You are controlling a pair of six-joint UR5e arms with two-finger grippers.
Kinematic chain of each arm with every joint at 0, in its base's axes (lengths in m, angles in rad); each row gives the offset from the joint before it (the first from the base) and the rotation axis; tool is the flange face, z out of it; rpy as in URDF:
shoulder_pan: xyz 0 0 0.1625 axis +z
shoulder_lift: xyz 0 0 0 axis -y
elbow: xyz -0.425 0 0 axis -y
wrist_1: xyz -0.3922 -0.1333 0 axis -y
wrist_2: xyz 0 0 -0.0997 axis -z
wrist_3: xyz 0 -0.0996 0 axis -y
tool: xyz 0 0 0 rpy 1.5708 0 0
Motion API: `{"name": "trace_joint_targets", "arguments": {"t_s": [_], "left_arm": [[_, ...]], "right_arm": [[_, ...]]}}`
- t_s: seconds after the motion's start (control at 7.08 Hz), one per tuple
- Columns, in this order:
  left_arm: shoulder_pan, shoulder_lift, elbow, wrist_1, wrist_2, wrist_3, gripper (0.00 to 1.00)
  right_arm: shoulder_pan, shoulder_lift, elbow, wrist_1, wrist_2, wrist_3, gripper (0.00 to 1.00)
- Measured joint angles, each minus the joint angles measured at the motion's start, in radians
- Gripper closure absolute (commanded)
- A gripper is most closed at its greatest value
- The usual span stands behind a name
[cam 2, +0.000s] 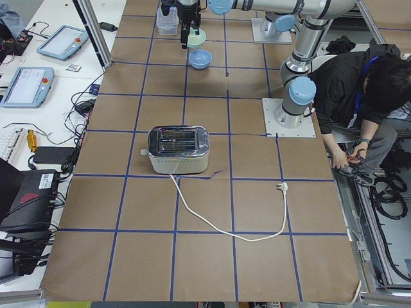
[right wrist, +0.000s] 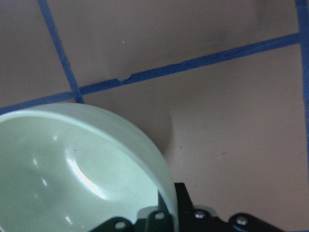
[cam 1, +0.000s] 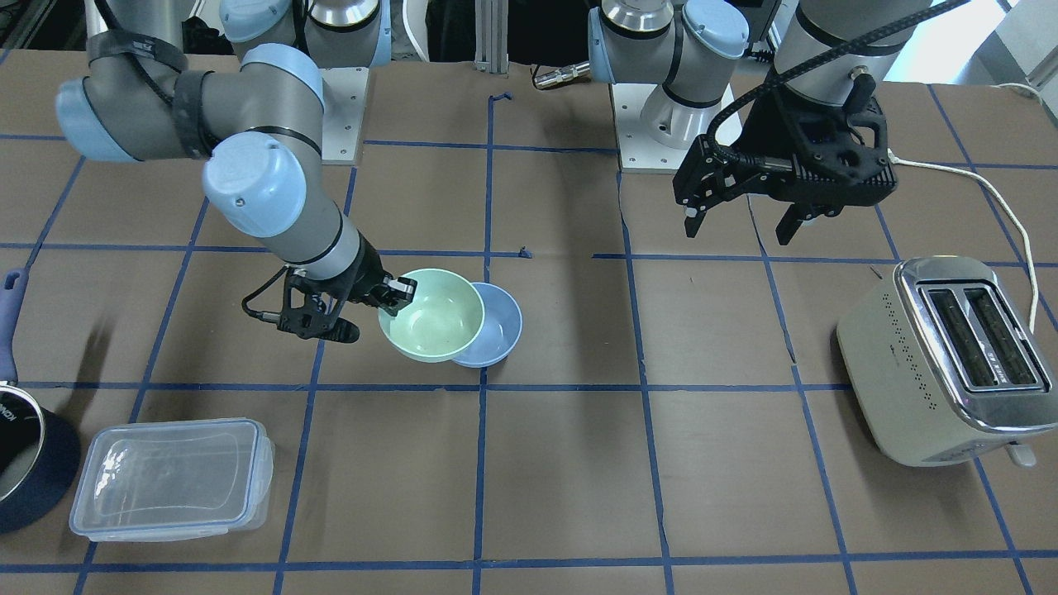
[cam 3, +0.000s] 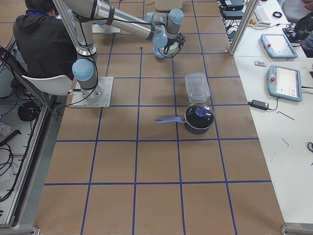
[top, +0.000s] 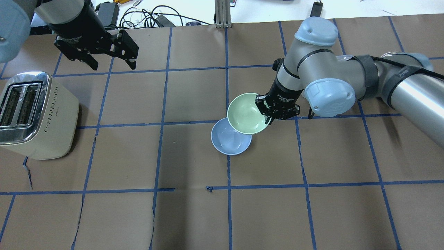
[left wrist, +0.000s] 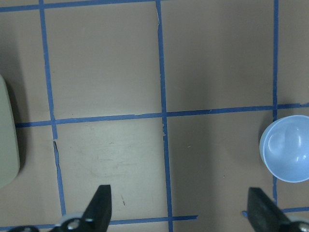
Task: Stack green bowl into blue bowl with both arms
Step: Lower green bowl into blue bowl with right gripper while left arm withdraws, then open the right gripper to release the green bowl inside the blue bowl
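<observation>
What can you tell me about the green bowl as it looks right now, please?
The green bowl is a small, round, pale mint bowl, plain and glossy like plastic, empty and open side up. The right gripper pinches its rim on the side away from the blue bowl. It appears lifted off the table, overlapping part of the blue bowl rather than nested in it; whether the two touch cannot be told.

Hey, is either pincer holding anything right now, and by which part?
The right pincer holds the green bowl, pinching its rim on the side toward that arm. The left pincer is open and holds nothing.
</observation>
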Motion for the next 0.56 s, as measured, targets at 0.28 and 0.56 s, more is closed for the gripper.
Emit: {"name": "trace_joint_targets", "arguments": {"t_s": [0.28,0.56], "left_arm": [[-0.001,0.003,-0.008,0.045,-0.002,-0.018,0.00],[-0.004,0.010,-0.016,0.051,0.001,-0.024,0.00]], "right_arm": [[0.040,0.018,0.007,-0.010,0.037,0.012,1.00],[0.047,0.025,0.028,-0.017,0.043,0.011,0.78]]}}
